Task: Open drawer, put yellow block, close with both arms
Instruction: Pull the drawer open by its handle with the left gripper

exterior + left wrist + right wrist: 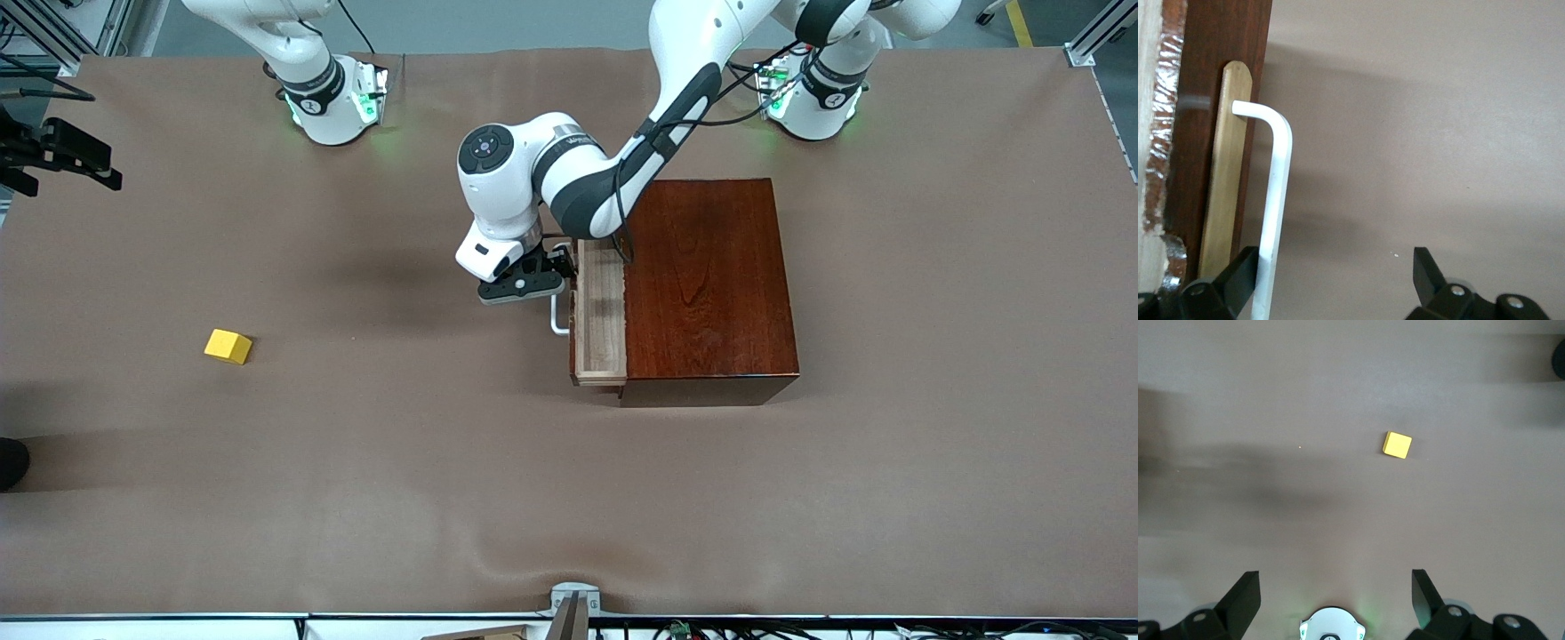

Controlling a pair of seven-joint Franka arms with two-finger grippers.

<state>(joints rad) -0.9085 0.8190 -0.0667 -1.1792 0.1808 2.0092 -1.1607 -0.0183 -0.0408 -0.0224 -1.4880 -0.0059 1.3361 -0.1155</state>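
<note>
The drawer (597,311) stands pulled a little way out of the dark mahogany box (711,284), and its pale tray shows. My left gripper (562,267) (1336,267) is open at the white handle (557,318) (1275,193). The bar runs between the fingers, close against one finger (1238,273). The drawer front (1198,133) is dark reddish-brown. The yellow block (228,346) (1397,445) lies on the table toward the right arm's end. My right gripper (1336,583) hangs open and empty high over its own base (1331,628); its fingers reach into the front view.
Brown cloth covers the table (444,480). My right gripper juts in at the right arm's end, with a dark object (11,462) at the same edge, nearer the camera. A metal bracket (573,604) sits at the near edge.
</note>
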